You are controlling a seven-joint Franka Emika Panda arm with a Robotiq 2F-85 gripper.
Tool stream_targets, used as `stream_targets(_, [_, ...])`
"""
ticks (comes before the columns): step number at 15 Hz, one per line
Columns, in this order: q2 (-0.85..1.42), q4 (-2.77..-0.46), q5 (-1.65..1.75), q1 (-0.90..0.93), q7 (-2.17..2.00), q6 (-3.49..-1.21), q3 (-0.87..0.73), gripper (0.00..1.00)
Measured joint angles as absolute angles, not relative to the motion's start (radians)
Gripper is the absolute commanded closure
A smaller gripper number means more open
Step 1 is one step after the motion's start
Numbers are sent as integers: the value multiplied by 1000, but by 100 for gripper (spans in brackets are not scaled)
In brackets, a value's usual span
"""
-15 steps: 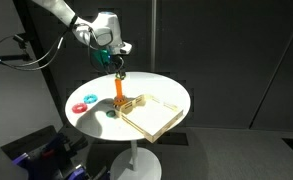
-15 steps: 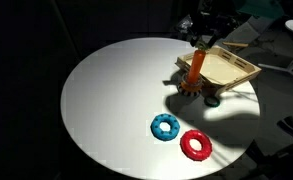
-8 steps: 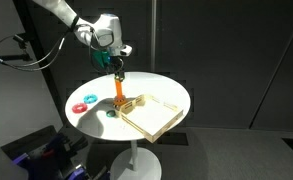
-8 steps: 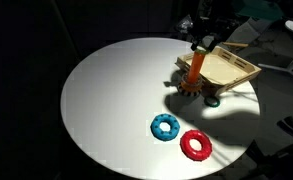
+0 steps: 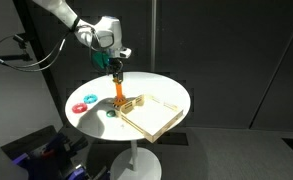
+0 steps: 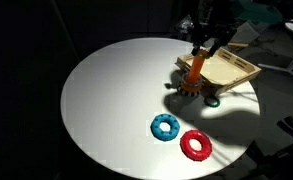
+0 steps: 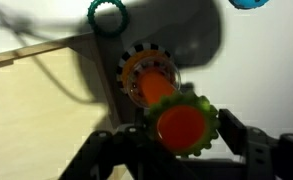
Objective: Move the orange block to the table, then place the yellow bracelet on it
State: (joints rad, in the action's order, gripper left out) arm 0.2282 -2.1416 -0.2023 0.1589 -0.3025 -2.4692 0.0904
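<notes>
While the round white bench (image 6: pixel 106 100) carries a wooden board (image 6: pixel 226 68), the gripper (image 6: pixel 202 52) has its jaws clamped on the yellow bracelet, just beside the board's edge. The orange block stands under it.

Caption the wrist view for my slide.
Looking down the upright orange block, fingers on either side, green ring and wooden board beyond.
</notes>
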Motion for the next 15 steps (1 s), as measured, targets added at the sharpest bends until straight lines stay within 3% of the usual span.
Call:
stream_targets(1, [229,-2142,-194,160,-303,-2469,90,7])
stream_targets(3, [231,-2142,-168,163,-306,-2469,90,0])
stream_targets(15, [217,-2141,-160,166,-302,-2399,101,0])
